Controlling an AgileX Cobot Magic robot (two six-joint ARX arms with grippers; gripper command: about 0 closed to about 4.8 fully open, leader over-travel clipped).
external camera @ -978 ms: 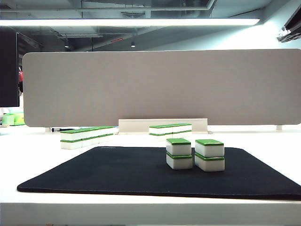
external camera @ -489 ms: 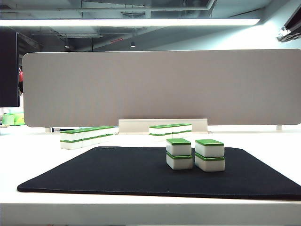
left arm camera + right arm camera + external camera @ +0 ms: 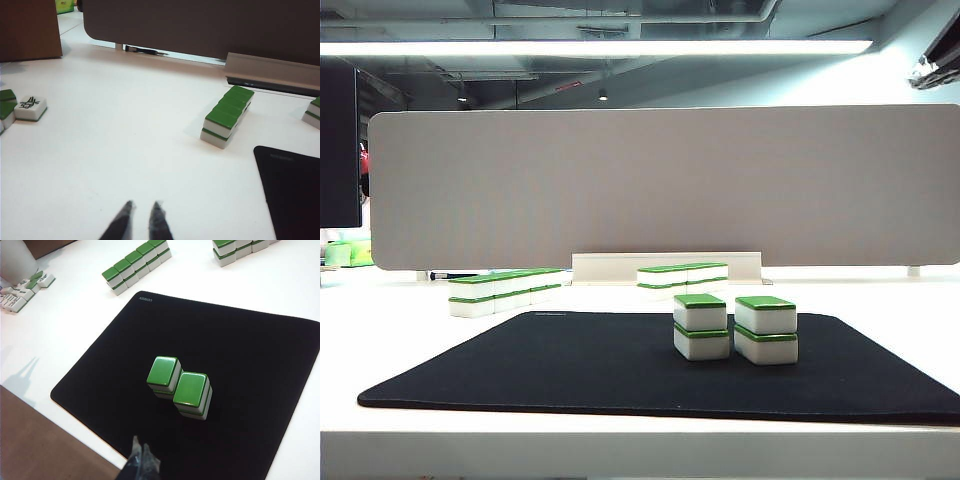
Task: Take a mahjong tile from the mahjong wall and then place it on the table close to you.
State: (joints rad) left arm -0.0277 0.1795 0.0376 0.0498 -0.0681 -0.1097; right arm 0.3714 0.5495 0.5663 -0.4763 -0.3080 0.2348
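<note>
Unmoved since a second ago on wide white flat table, then outward from left gripper, nearly pressed together and empty, and right gripper, pressed together above black rectangular mat: long green-topped two-high mahjong wall near mat's far left corner.

Two tile stacks on mat; mahjong wall behind-left.

Tabletop — smooth white surface, faint sheen. Mat, centre of the exterior frame: black cloth, matt, fine weave. Mahjong wall tiles: glossy plastic, green tops over white bodies. Divider panel — grey, matt, felt-like. Both claws look dark and matt.
</note>
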